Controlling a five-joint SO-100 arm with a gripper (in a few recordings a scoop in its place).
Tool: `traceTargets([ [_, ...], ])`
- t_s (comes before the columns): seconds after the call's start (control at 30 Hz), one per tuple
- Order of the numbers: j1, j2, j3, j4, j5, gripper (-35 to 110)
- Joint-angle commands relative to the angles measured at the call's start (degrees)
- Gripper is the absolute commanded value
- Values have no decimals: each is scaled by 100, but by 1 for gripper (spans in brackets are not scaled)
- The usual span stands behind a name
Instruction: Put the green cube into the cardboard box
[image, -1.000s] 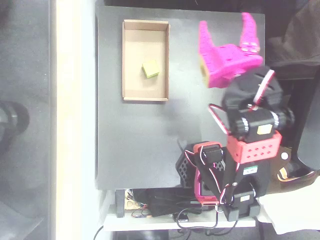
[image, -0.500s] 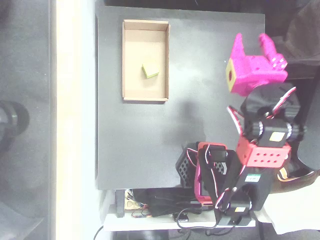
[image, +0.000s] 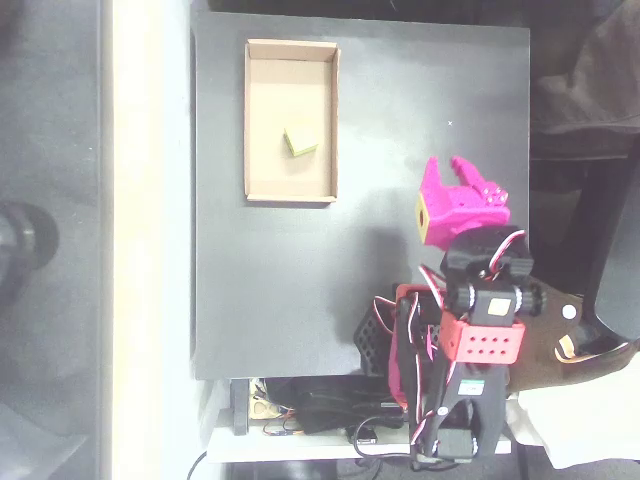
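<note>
A: Where is the cube (image: 300, 141)?

B: Inside the box (image: 258, 120), lying on its floor a little right of the middle and slightly toward the lower half, as the overhead view shows it. It sits turned at an angle to the walls, touching none of them.

A: And the box itself?

B: It lies flat on the dark bench (image: 290, 290), in the upper left part of the surface, long side running up and down the picture. No lid, low walls all round.

A: What about the tool (image: 452, 172)?

B: It is magenta, over the right side of the bench, well apart from the box and lower in the picture than the cube. It is folded in close above the arm's own black and red joints, with its short tips pointing toward the top of the frame. A yellowish ring shows on its left face.

A: Spread or pressed together?

B: I cannot tell. From above the two fingers show as separate pink shapes, but how wide the gap between them is cannot be made out. Nothing shows between them.

A: Anything else around?

B: The arm's base stands at the lower right edge of the bench, with a red block (image: 483, 345) full of small holes on the upper arm and a tangle of cables (image: 330, 415) below the bench edge. A pale strip of floor runs down the left of the bench.
</note>
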Motion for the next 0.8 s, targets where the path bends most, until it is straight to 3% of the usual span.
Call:
traceTargets([
  [0.0, 79, 606, 642, 44, 35, 5],
  [0.77, 0, 1925, 3278, 123, 62, 3],
])
